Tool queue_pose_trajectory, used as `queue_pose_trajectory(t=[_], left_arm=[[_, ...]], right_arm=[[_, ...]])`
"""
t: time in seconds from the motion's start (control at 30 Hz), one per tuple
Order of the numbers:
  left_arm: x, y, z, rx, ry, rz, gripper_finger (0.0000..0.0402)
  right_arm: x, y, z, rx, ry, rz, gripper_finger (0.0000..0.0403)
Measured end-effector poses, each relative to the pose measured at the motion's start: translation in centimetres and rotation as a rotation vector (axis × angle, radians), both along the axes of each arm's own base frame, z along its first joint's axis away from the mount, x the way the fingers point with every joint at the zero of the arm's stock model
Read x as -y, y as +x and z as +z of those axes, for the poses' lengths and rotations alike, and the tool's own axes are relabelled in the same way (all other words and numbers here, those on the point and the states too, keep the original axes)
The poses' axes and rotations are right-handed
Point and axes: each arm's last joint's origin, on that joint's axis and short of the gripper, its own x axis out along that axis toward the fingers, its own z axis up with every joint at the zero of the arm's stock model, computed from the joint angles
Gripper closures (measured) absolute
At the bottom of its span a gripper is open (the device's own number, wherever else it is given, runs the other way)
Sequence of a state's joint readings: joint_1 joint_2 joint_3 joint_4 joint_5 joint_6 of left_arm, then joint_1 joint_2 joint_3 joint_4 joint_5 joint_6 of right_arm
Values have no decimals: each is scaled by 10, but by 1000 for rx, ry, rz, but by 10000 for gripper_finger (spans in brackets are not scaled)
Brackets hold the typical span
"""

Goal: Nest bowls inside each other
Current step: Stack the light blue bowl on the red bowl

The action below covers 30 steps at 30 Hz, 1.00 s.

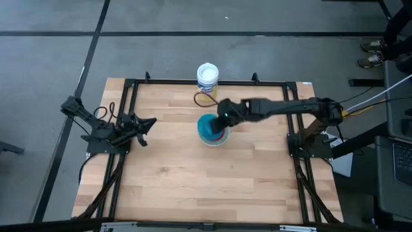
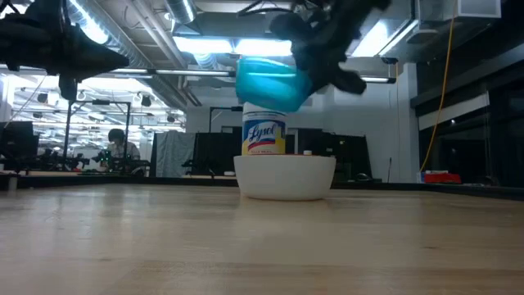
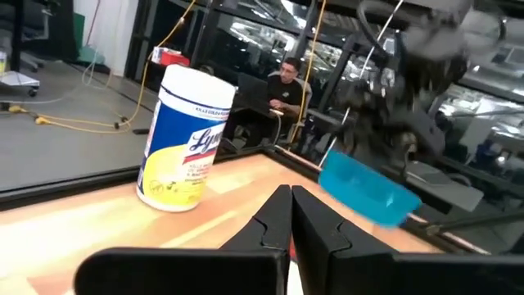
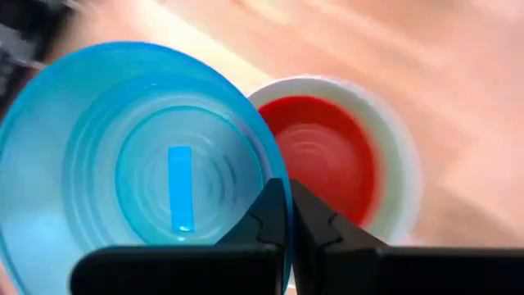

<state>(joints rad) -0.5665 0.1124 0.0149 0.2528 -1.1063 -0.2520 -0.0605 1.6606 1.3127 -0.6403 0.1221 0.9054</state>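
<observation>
- Carrying round teal plastic bowl [image 4: 131, 164] in right gripper [image 4: 288, 215], pinched by its rim, mid-frame above white-bowl stack [image 2: 285, 177] showing red bowl [image 4: 327, 156] inside.
- Remaining: lowering, releasing.
- Idling at left edge: left gripper [image 3: 291, 215], closed, empty.

The left gripper [image 3: 291, 215] has its dark fingers pressed together over the wooden tabletop [image 3: 98, 217]. A white Lysol canister [image 3: 187, 139] with a yellow label stands near the tabletop's edge. Farther off, the other arm's gripper [image 3: 385, 131] carries a tilted teal bowl [image 3: 367, 190]. A seated person [image 3: 286, 86] shows beyond the table.
</observation>
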Motion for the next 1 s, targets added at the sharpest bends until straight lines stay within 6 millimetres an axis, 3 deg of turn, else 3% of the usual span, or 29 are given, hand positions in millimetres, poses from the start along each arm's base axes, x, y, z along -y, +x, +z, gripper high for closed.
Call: queue_pose_trajectory(t=[0.1, 0.23, 0.57, 1.0], left_arm=[[-1, 2, -1, -13, 3, 18, 400], [-2, 4, -3, -25, 12, 23, 397], [-6, 8, -5, -31, 24, 14, 399], [-8, 9, -7, -34, 9, -14, 393]], right_arm=[[16, 0, 14, -145, 14, 15, 402], [28, 2, 7, -244, 70, 41, 402], [26, 24, -30, -296, 77, 62, 402], [28, 34, -43, -287, -21, 63, 402]])
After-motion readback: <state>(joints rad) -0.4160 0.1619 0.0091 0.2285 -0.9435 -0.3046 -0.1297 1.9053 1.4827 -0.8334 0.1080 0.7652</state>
